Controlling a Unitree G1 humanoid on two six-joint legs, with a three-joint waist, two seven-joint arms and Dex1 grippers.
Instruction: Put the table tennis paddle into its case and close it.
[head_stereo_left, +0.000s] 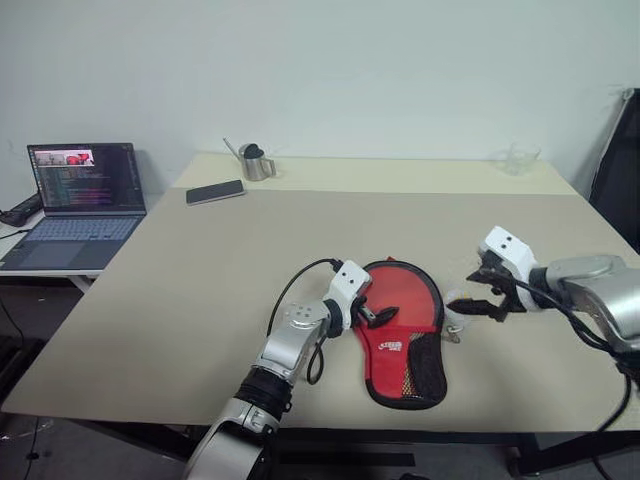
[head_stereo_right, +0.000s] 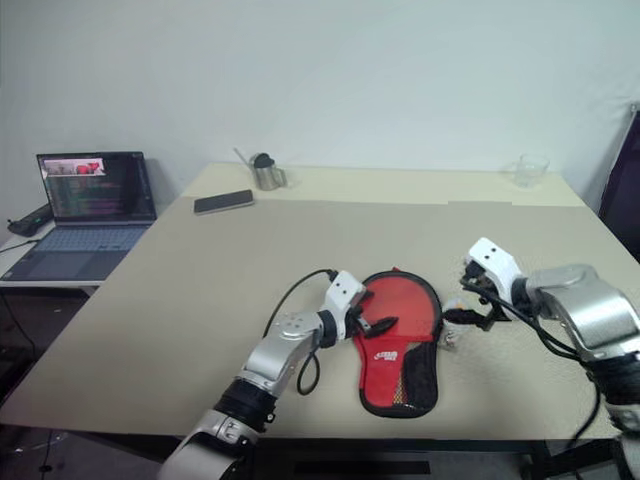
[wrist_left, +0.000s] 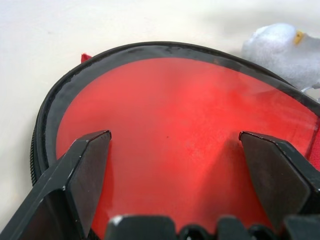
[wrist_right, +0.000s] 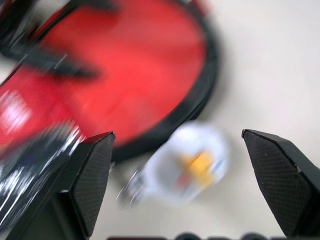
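The case lies flat near the table's front edge, red side up, with black trim, a white logo and a mesh panel at its narrow end. The table tennis paddle is hidden. My left gripper is open at the case's left edge, its fingers spread just over the round red face. My right gripper hangs open above the table just right of the case, nothing between its fingers. Below it a small white plush keychain lies against the case's rim.
At the table's back stand a metal cup, a dark phone and a clear glass. An open laptop sits on a low stand to the left. A dark chair is at the right edge.
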